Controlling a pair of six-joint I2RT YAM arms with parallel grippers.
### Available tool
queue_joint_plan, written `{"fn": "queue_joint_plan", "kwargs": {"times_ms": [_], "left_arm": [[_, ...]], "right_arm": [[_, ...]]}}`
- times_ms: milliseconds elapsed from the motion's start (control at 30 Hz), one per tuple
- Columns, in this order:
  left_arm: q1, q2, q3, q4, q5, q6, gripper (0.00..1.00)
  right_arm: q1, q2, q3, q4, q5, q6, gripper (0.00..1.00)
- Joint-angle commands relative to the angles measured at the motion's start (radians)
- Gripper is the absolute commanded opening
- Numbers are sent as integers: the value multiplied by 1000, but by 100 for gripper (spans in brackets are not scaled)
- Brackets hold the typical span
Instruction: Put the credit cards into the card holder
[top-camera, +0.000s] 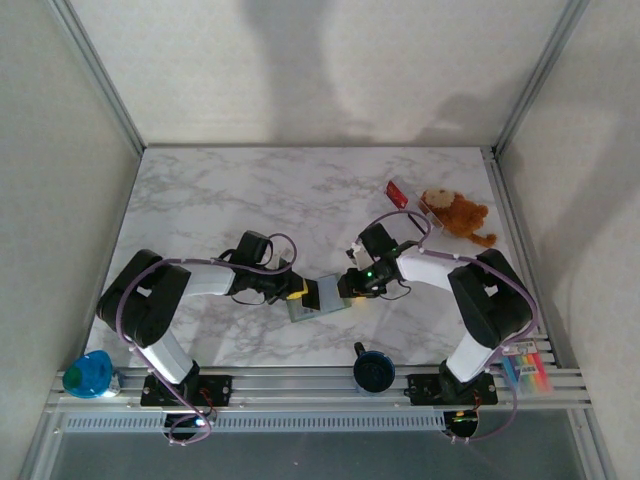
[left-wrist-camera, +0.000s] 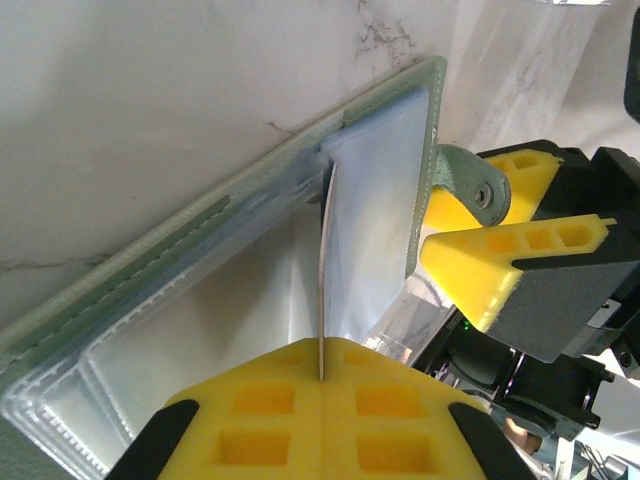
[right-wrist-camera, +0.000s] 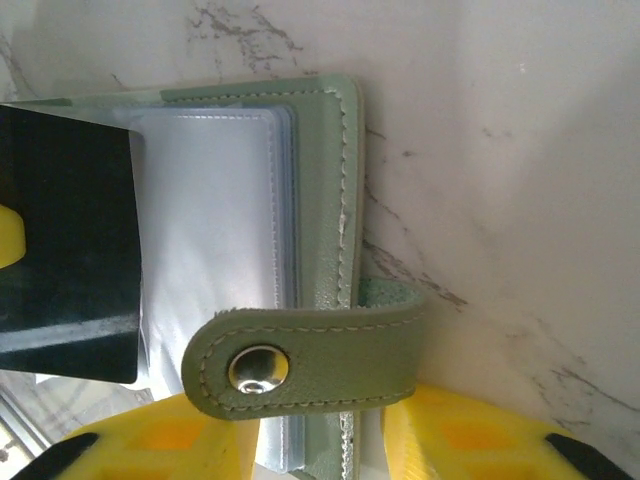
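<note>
Red card (top-camera: 397, 193) untouched near the far-right corner, dark card (right-wrist-camera: 70, 230) pinched in your left tool (left-wrist-camera: 322, 352) at the holder (right-wrist-camera: 320, 200) your right tool (right-wrist-camera: 320, 435) straddles, part open.

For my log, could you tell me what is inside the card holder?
The card holder holds clear plastic sleeves; the dark card in the left gripper reaches among them. Lower sleeves are covered, contents hidden.

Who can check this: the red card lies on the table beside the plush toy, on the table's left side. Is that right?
Not quite. The red card does lie on the table beside the plush toy, but on the table's right side, not the left. The top external view shows it.
</note>
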Motion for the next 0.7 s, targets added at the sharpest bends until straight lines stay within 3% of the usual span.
{"fn": "queue_joint_plan", "kwargs": {"times_ms": [0,333,667], "left_arm": [[5,23,-23,35,15,-29,0],[0,-7,-52,118,35,-85,0],[-4,14,-65,138,6,-89,0]], "right_arm": [[7,32,-29,57,-54,8,34],[16,-16,-76,93,-115,48,24],[19,-23,-100,115,-131,64,23]]}}
